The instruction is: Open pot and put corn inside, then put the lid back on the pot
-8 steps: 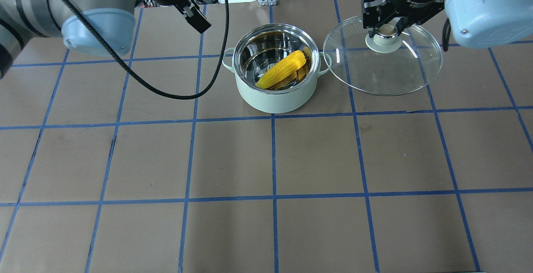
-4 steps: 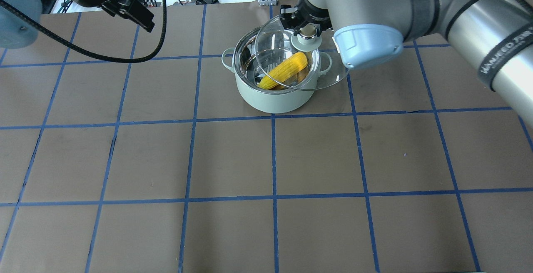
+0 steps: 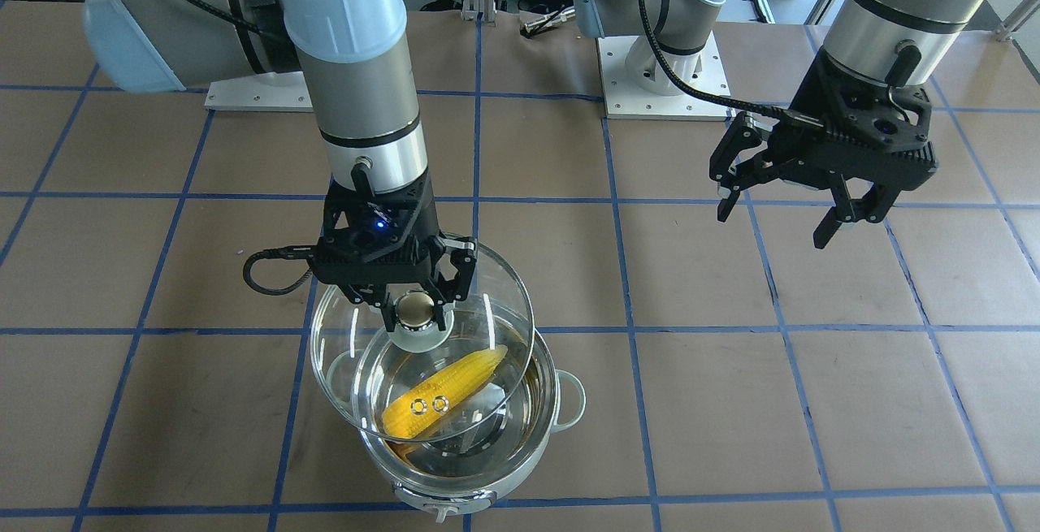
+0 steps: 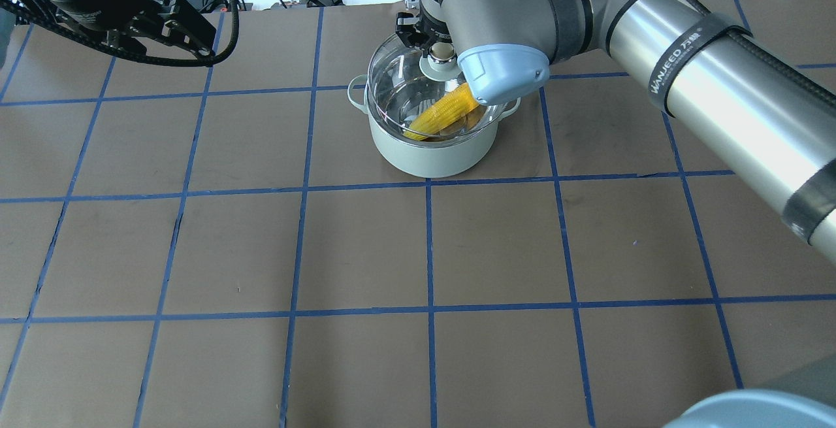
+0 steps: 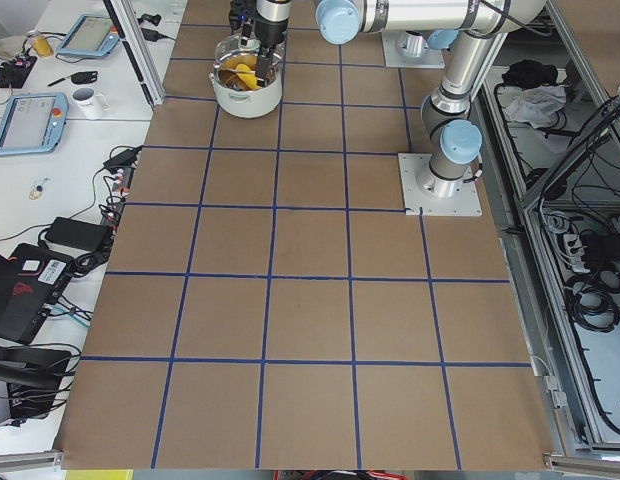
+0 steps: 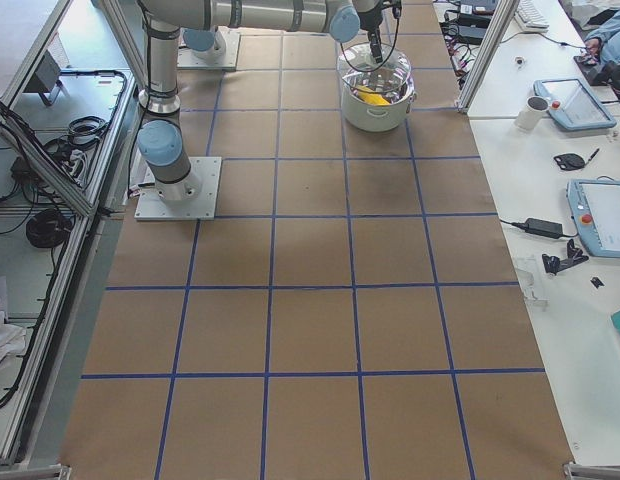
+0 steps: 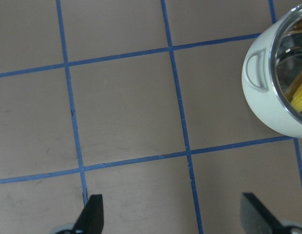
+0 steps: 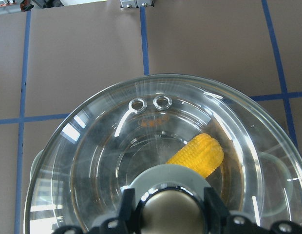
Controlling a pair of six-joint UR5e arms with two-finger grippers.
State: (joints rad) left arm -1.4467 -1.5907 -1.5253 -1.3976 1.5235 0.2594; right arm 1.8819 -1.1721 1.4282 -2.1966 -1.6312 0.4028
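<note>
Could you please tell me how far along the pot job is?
Done: the corn lies inside the pot. In hand: the right claw grips the lid by its knob, above the pot, not yet seated. Remaining: lower it onto the pot and release.

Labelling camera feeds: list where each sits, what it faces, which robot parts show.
Front-facing: across the table, facing robot; right arm, left arm, pot.
Overhead: behind robot, looking down; both arms.
Left: table's left end; left arm's base nearest.
Right: table's right end; right arm's base nearest.
Left wrist: down on table, pot's side; open jaws' tips.
Right wrist: down through lid at corn; jaws clamp knob.
Shared: the pot, in every view.
</note>
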